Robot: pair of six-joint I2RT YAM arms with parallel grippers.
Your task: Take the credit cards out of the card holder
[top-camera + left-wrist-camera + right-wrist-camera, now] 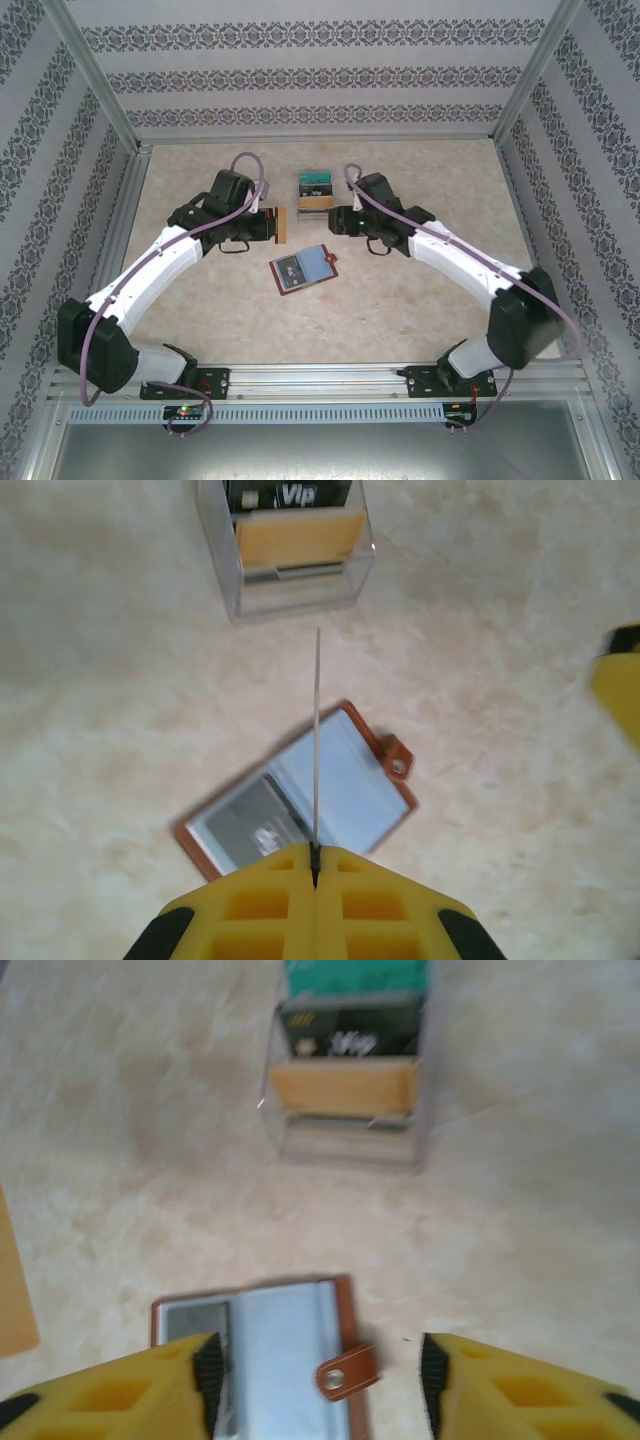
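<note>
Yellow fingers [250, 910] of the left gripper [315, 860] are clamped on a card [317, 730], seen edge-on as a thin line rising from the pinch. From above it reads as a tan card, held up off the table [200, 300].

Right below it lies the holder [350, 790], flat and open on the table between the two arms, blue-grey sleeves up and snap tab [345, 1370] sticking out to one side. One sleeve looks to have a grey card [245, 825] in it, so the job seems only partly done.

Over on the other side, the right gripper [320, 1360] hangs above the holder with its jaws spread and nothing between them.

Beyond the holder stands a clear box [350, 1130] with cards [345, 1085] stacked in it: tan in front, black behind, teal at the back.

Now the risks. That pinch is on one long edge of a slick card, so a quick swing could let it swivel or slip and drop back onto the holder. Nothing pins the holder either: a tug on a snug sleeve could drag or lift the whole thing. The raised tab sits where a descending finger could catch it and flip the cover shut.
</note>
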